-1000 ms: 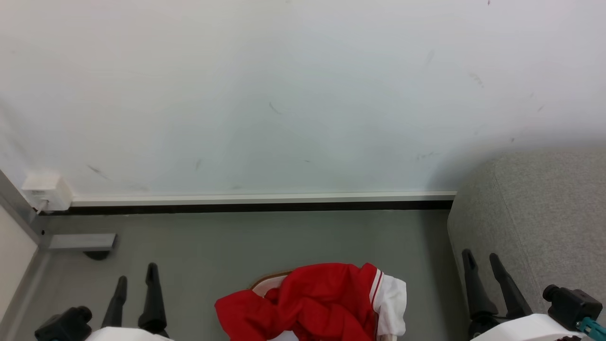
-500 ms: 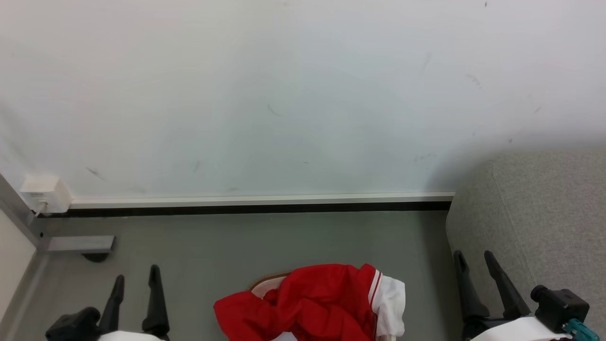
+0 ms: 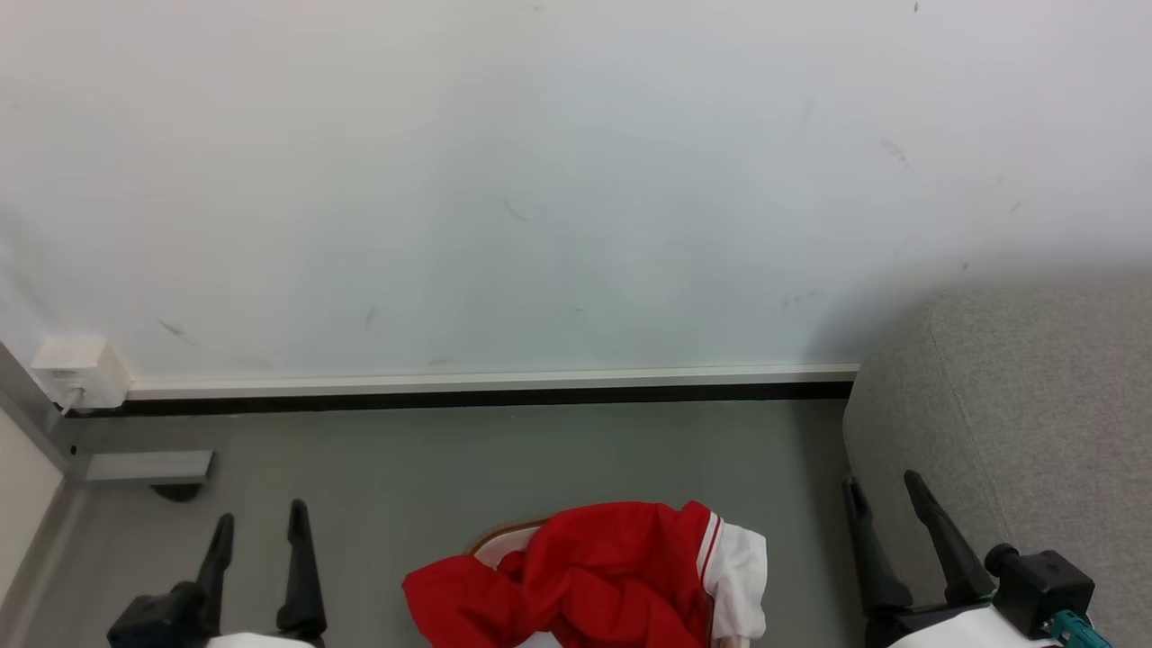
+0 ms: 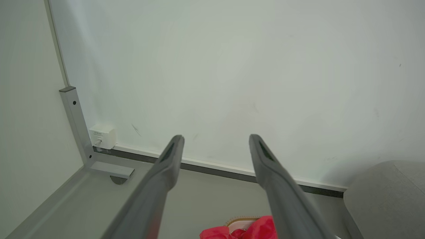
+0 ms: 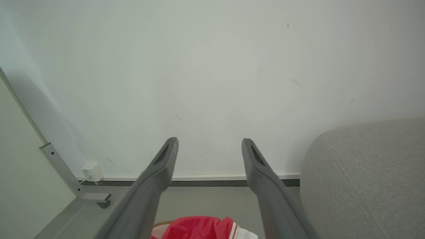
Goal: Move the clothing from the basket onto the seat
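The clothing (image 3: 585, 576) lies heaped in the basket (image 3: 500, 535) at the bottom middle of the head view. Red folds spill over the rim, with a white panel and striped trim on the right side. Only a short arc of the brown rim shows at the heap's upper left. The basket stands on the grey floor (image 3: 504, 450), and the seat (image 3: 1035, 405) is off to its right against the wall (image 3: 540, 180). None of the red fabric is on the seat.

The left pincer (image 3: 259, 516) stands wide open and empty at the lower left, its two dark fingers pointing up over bare floor. The right pincer (image 3: 882, 482) is likewise spread wide with nothing between its fingers, which overlap the seat's near edge. Both wrist views show the fingers well apart with plain wall between them.

Against a second ago, the whole head view has slipped slightly leftward. The socket box (image 3: 76, 371), the skirting (image 3: 495, 382) and the seat's edge all sit a touch further left, so that is the camera. The heap keeps the same shape and place in the basket. The right pincer has drifted left by more than that shift. The left pincer's dark body has edged right, and its fingers stand a little further apart in the view; neither pincer has closed
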Robot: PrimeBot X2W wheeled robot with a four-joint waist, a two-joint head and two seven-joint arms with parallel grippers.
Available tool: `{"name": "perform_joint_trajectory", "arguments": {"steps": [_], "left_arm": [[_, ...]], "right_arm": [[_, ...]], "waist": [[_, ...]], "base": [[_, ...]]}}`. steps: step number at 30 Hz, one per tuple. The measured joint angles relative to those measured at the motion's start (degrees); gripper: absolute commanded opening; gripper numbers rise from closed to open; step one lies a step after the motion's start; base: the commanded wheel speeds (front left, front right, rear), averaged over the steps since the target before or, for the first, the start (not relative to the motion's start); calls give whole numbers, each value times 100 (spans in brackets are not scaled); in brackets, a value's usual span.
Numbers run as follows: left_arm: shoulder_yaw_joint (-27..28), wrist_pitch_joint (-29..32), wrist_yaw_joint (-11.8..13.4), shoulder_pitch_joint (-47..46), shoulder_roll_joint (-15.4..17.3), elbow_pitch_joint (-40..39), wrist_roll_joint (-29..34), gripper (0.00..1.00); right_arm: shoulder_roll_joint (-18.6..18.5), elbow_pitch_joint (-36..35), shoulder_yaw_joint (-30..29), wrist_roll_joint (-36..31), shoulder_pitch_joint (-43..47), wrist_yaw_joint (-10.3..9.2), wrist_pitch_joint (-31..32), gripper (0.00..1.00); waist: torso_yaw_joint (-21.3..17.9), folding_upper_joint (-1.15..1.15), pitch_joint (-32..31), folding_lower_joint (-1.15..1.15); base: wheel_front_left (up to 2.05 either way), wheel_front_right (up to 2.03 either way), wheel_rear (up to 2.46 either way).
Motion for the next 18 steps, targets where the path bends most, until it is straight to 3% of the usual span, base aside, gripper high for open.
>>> {"name": "perform_joint_trajectory", "arguments": {"steps": [18], "left_arm": [[-8, -200, 40, 79, 7, -40, 771, 100]], "right_arm": [[9, 8, 0, -687, 1, 0, -198, 100]], "waist": [[-35, 0, -29, 0]], "base": [[0, 0, 0]]}}
